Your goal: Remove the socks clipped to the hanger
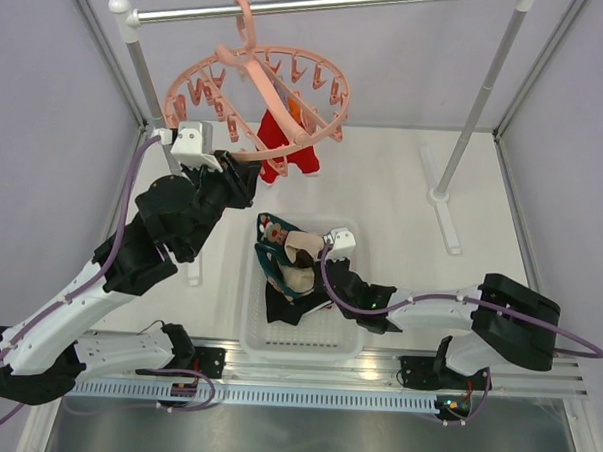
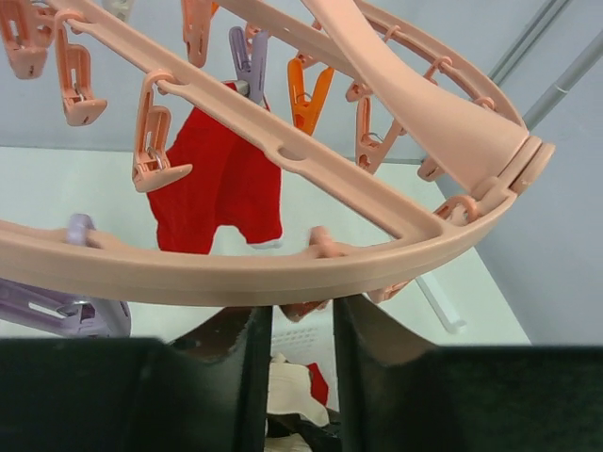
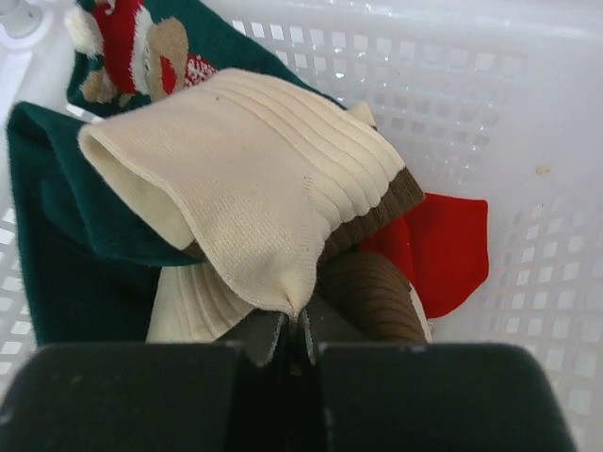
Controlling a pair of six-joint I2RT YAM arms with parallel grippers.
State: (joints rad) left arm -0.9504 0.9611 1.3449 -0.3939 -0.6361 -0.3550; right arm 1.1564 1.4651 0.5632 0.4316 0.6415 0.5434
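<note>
Cream sock (image 3: pixel 273 179) pinched in the right hand (image 3: pixel 292 330) may cling on release; the barely parted left hand (image 2: pixel 303 325) could jolt the hanger (image 2: pixel 283 273).

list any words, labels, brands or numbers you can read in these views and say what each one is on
No readable text in any view.
Teal sock: its red and white pattern is too blurred to tell whether it holds letters.
Beige sock, red sock, hanger and basket: no print or label visible.
</note>
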